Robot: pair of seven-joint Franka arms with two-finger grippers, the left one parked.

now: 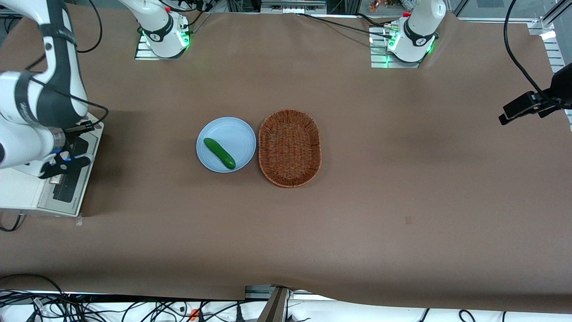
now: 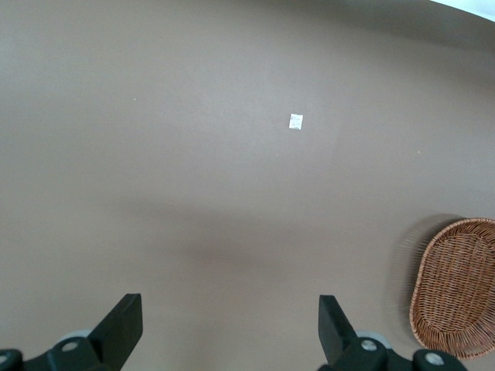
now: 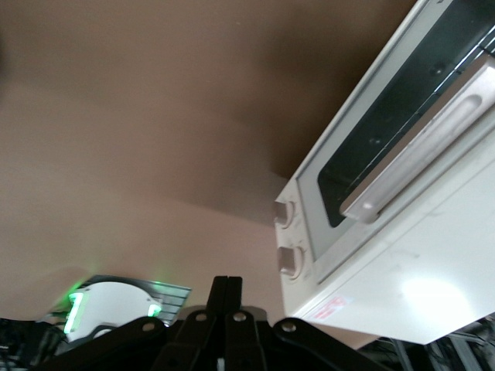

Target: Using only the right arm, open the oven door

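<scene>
In the front view, you are looking at the oven (image 1: pixel 42 188) sitting at the working arm's end of the table (image 1: pixel 402 201), right at the table's side edge. Its door (image 1: pixel 71 176) is facing the table's middle, with its long axis running toward and away from the camera. Open brown surface is lying in front of the door, and the plate (image 1: pixel 223 129) with the cucumber (image 1: pixel 219 153) and the basket (image 1: pixel 289 148) are resting well apart from it. The right arm (image 1: pixel 35 103) is hanging over the oven, and its gripper (image 1: pixel 67 163) is hovering above the door's top edge.

In the left wrist view, you are seeing only bare table, a small white tag (image 2: pixel 295 121) and the basket (image 2: pixel 456 286).

In the right wrist view, the gripper (image 3: pixel 227 297) is showing its fingers (image 3: pixel 227 290) pressed together, clenched on nothing. The door (image 3: pixel 402 124) is standing closed, its bar handle (image 3: pixel 421 158) running along the upper edge, with two knobs (image 3: pixel 288 236) beside it. Nothing is touching the handle.
</scene>
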